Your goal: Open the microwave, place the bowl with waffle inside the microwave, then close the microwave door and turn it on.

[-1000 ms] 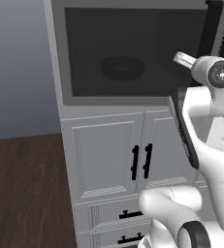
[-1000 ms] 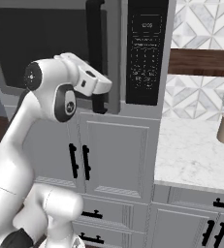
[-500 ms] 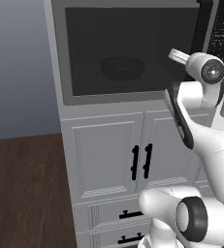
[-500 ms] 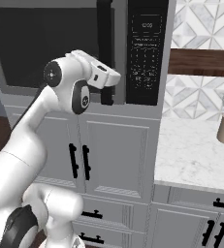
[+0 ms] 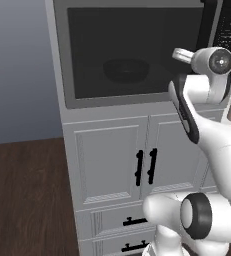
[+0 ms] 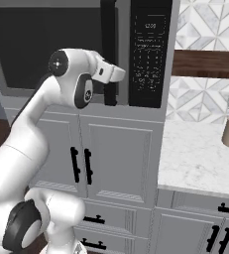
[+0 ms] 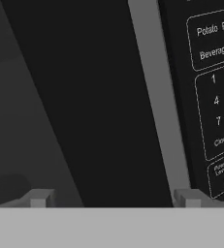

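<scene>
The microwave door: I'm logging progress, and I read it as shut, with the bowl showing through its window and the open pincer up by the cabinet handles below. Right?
Not quite. The microwave door is shut and the bowl does show through the window, but the open pincer is up at the door's long black bar handle, beside the keypad, not at the cabinet handles. The right base view shows this.
</scene>
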Motion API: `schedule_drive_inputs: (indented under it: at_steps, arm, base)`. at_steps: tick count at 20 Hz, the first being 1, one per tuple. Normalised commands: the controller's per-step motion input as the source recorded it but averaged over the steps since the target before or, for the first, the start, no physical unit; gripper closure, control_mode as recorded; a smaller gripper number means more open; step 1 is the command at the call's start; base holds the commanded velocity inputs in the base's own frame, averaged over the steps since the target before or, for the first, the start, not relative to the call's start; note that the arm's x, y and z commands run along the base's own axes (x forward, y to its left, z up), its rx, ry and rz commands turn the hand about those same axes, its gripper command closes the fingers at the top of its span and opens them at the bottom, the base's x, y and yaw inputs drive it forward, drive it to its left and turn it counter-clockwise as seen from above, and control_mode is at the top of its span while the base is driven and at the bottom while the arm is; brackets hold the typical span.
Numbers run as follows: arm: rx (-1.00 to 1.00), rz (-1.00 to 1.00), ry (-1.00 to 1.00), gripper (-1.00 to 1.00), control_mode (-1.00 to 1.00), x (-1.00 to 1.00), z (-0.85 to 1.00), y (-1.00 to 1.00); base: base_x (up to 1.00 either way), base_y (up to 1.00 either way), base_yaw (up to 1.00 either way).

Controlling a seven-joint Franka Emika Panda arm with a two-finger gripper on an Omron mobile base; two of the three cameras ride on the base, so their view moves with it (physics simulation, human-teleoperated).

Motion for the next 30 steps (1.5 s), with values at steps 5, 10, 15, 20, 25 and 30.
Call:
schedule_drive_inputs:
  at_steps: [5, 10, 15, 20, 25, 30]
  arm:
    - [0.02, 0.00, 0.00, -1.00, -1.00, -0.06, 0.00, 0.00]
    - [0.03, 0.05, -0.18, -1.00, -1.00, -0.57, 0.01, 0.00]
    - [0.00, 0.11, -0.03, -1.00, -1.00, -0.65, 0.01, 0.00]
    - [-0.01, 0.14, 0.00, -1.00, -1.00, -0.68, 0.10, -0.14]
    - [-0.08, 0.12, 0.00, -1.00, -1.00, -0.76, 0.30, -0.51]
    - [-0.13, 0.11, -0.07, -1.00, -1.00, -0.65, 0.06, -0.62]
  base:
    - [0.00, 0.00, 0.00]
    - [0.00, 0.00, 0.00]
    - [0.00, 0.00, 0.00]
    - [0.00, 0.00, 0.00]
    - [0.00, 0.00, 0.00]
    - [0.00, 0.00, 0.00]
